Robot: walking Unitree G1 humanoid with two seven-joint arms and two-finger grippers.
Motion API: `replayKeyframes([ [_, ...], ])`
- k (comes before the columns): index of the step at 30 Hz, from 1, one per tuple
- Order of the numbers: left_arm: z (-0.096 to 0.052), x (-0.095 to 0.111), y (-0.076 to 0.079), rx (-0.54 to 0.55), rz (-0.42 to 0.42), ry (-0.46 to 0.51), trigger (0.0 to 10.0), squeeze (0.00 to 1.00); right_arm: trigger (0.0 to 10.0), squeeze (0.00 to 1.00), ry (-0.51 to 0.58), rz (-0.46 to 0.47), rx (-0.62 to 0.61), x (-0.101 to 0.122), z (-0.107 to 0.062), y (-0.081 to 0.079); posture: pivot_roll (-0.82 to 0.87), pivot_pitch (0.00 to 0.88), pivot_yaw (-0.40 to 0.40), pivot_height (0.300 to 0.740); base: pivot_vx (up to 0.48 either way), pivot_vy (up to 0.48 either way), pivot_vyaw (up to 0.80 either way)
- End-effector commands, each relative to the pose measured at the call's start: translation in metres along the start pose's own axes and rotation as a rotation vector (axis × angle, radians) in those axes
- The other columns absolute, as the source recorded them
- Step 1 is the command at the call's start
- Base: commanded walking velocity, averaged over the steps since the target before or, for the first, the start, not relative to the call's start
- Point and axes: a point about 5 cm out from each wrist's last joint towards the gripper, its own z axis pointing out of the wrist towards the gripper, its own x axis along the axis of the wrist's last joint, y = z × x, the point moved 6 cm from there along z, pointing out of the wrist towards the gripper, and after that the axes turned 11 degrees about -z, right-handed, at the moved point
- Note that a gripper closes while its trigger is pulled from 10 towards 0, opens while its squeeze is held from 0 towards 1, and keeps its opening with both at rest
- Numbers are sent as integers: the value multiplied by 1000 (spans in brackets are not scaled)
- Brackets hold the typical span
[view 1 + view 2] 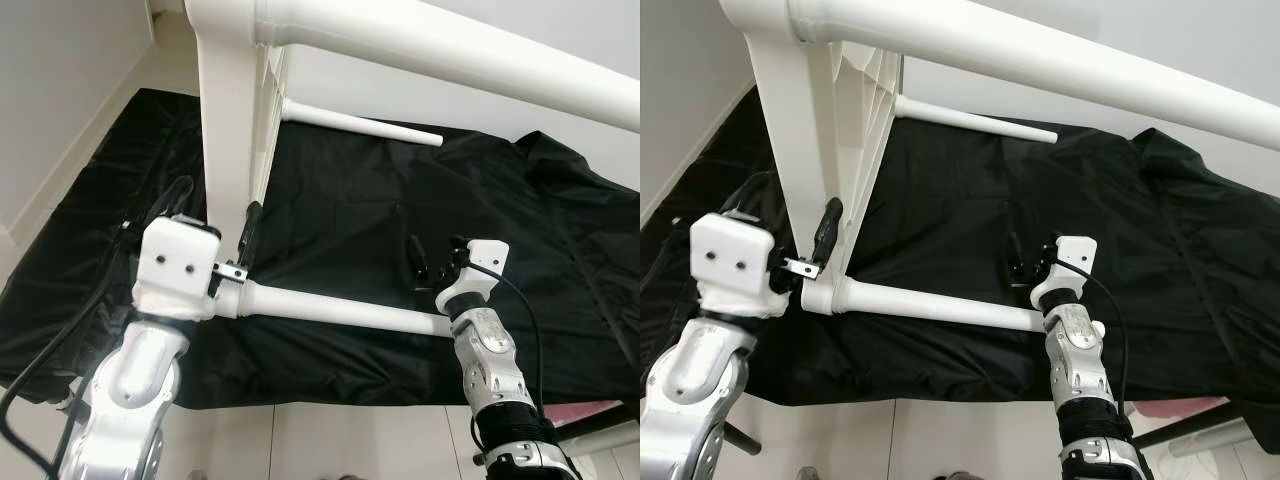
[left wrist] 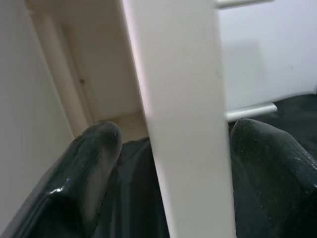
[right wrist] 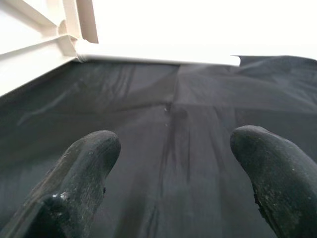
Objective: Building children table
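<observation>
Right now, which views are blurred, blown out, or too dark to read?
Left wrist view: soft; black fingers and white table edge out of focus. Right wrist view: white round table leg overexposed, near fingers blurred. Both eye views: sharp; black sheet loses fold detail.

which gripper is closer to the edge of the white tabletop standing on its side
Left. The left gripper has its fingers on either side of the tabletop's edge. The right gripper is open, off to the side over the black sheet, by the lower leg's free end.

White children's table (image 1: pixel 232 130) tipped on edge, upper left of frame; three round legs (image 1: pixel 340 308) jutting right over black sheet.
</observation>
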Motion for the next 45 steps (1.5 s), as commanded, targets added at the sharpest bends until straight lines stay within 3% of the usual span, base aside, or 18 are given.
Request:
replayKeyframes([
  [1, -1, 6, 7, -52, -12, 23, 10000, 0, 10000, 0, -18, -11, 2, -6, -3, 1, 126, 61, -124, 740, 0, 0, 0],
  [2, -13, 1, 15, -144, 19, -9, 10000, 0, 10000, 0, -20, -7, 13, -8, -2, -3, 138, 61, -130, 740, 0, 0, 0],
  [5, -22, -4, 21, -211, 27, -35, 10000, 0, 10000, 0, -18, -9, 21, -8, -1, -6, 138, 61, -130, 740, 0, 0, 0],
  [12, -39, -22, 31, -284, 53, -91, 10000, 0, 10000, 0, 6, -27, 34, -4, -1, -9, 152, 59, -137, 740, 0, 0, 0],
  [16, -42, -29, 32, -295, 42, -114, 10000, 0, 10000, 0, 27, -54, 30, -1, -2, -9, 152, 55, -137, 740, 0, 0, 0],
  [18, -45, -47, 37, -305, 17, -150, 10000, 0, 10000, 0, 73, -116, -17, 6, -11, -10, 149, 54, -133, 740, 0, 0, 0],
  [29, -43, -72, 40, -339, -21, -185, 10000, 0, 10000, 0, 98, -144, -55, 9, -32, -14, 117, 60, -112, 740, 0, 0, 0],
  [31, -43, -75, 45, -367, -42, -188, 10000, 0, 10000, 0, 103, -141, -61, 10, -33, -13, 107, 58, -108, 740, 0, 0, 0],
  [32, -44, -81, 54, -401, -112, -216, 10000, 0, 10000, 0, 109, -136, -65, 11, -36, -15, 97, 55, -103, 740, 0, 0, 0],
  [34, -44, -81, 54, -401, -112, -216, 10000, 0, 10000, 0, 109, -136, -65, 11, -36, -15, 97, 55, -103, 740, 0, 0, 0],
  [35, -46, -85, 62, -438, -170, -234, 10000, 0, 10000, 0, 114, -134, -65, 12, -38, -17, 89, 55, -99, 740, 0, 0, 0],
  [37, -46, -89, 66, -466, -211, -247, 10000, 0, 10000, 0, 116, -133, -66, 12, -40, -20, 86, 52, -95, 740, 0, 0, 0],
  [45, -35, -89, 73, -486, -322, -237, 10000, 0, 10000, 0, 103, -136, -83, 11, -45, -24, 69, 50, -86, 740, 0, 0, 0],
])
